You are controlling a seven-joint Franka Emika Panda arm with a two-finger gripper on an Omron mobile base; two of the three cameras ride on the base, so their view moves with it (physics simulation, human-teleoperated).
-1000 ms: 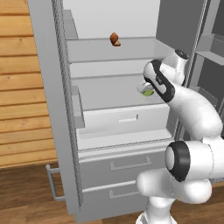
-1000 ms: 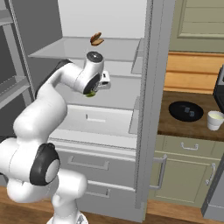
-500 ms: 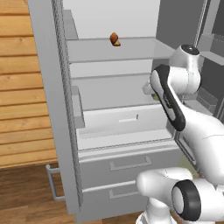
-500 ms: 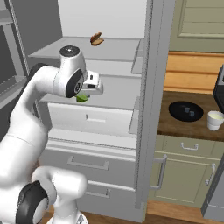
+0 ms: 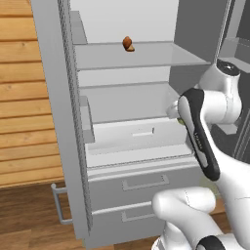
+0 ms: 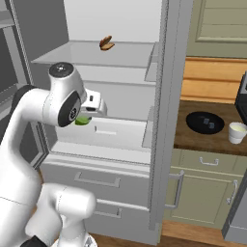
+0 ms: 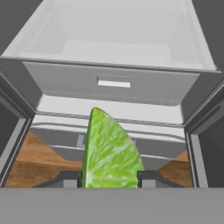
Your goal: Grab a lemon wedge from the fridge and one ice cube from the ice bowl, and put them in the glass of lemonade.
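My gripper (image 7: 109, 178) is shut on the lemon wedge (image 7: 110, 151), a yellow-green slice that stands up between the two dark fingertips (image 7: 70, 178). In the right base view the gripper (image 6: 89, 114) hangs in front of the open fridge (image 6: 163, 120), with the wedge (image 6: 83, 120) poking out under it. In the left base view my arm covers most of the gripper (image 5: 174, 112); a green sliver of the wedge (image 5: 180, 121) shows. The black ice bowl (image 6: 205, 122) with pale ice cubes (image 6: 208, 122) sits on the counter to the right, the glass of lemonade (image 6: 237, 132) beside it.
An orange-brown lump (image 5: 128, 44) lies on the fridge's upper shelf (image 5: 146, 56). The pale inner drawer (image 7: 113, 83) lies below the hand. The fridge's open left door (image 5: 58, 127) and its right door edge (image 6: 166, 144) flank the arm. A beige-green cabinet (image 6: 202, 193) carries the counter.
The arm has drawn back out of the fridge and a little downward, with the lemon wedge still in the gripper. The lump, bowl and glass have not moved.
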